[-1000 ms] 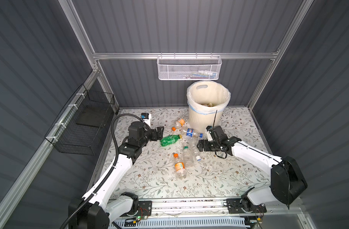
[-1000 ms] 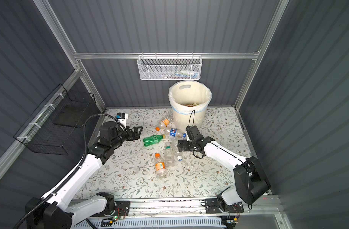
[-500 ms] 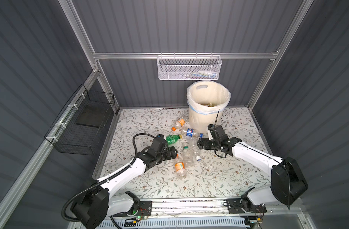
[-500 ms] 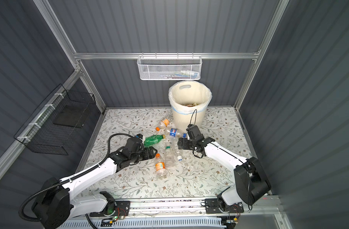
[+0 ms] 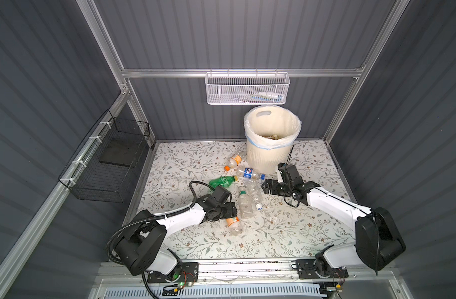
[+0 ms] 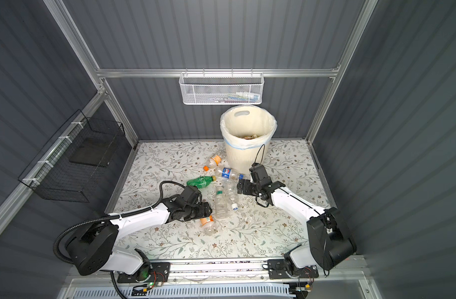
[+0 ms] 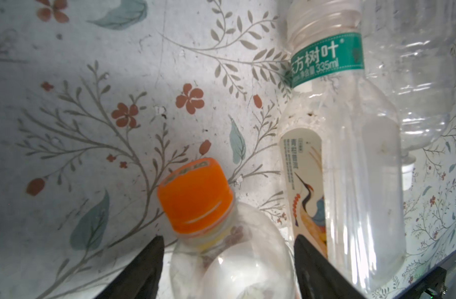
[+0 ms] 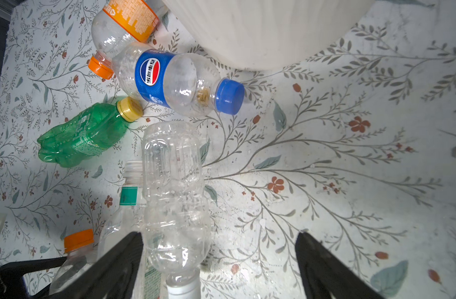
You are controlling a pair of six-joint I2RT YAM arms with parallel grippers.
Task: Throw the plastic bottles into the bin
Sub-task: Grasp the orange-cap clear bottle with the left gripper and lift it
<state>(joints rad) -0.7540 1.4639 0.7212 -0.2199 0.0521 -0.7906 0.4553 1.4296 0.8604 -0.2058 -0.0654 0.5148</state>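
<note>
The left gripper (image 7: 225, 240) is straddling the shoulder of the orange-capped bottle (image 7: 194, 196) with its jaws parted and a thin gap on each side; only the left wrist view is showing this, since in both top views the gripper body is covering that cap. The right gripper (image 8: 219, 259) is hanging wide open and empty, one finger just beside the clear ribbed bottle (image 8: 175, 194). Six plastic bottles (image 5: 243, 204) are lying on the floral table (image 5: 286, 233) before the upright bin (image 5: 263, 158), whose inside only the top views are showing.
</note>
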